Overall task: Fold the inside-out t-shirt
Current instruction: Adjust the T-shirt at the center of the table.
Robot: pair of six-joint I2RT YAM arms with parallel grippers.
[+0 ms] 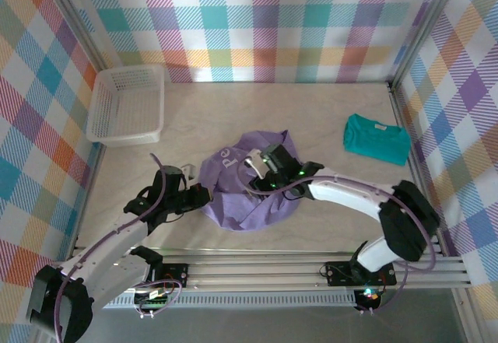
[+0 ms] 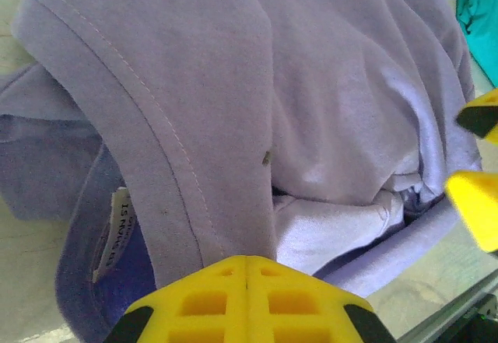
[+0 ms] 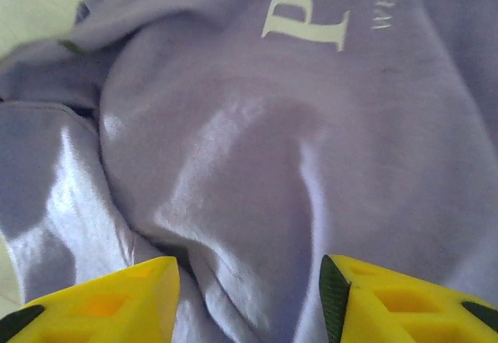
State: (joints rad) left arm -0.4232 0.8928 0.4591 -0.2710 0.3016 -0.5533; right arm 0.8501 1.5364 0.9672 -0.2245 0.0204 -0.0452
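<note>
1. Closest to the arm bases, the left end effector [image 2: 245, 265] has its yellow fingers pressed together on the stitched hem [image 2: 156, 172] of the lavender t-shirt [image 1: 237, 199]. It probably holds this edge so the cloth cannot slide while the other arm works.
2. The lavender t-shirt lies in a bunched heap on the counter [image 1: 311, 110], near the middle and between the two arms. It is not flat at all. A small white label [image 2: 113, 238] shows beside the hem.
3. A little farther on, the right end effector [image 3: 249, 261] sits low over the top of the heap. Its fingers are spread apart. A soft ridge of cloth lies between them, but nothing is pinched. It looks set to take hold of that ridge.
4. Just past those fingers, big white letters [image 3: 303, 20] are printed on the cloth.
5. The heap itself is in the way. Folds lie on top of folds, so the sleeves and the neck are hard to find. The shirt likely has to be pulled out flat before any fold is made. The two end effectors are also near each other and could bump.
6. Farther off on the right, a teal t-shirt [image 1: 376, 138] lies folded, well apart from the heap. It is not in the way.
7. In the far left corner stands a white basket [image 1: 124, 136], also well apart.
8. Checked walls [image 1: 272, 24] close in the counter on three sides.
</note>
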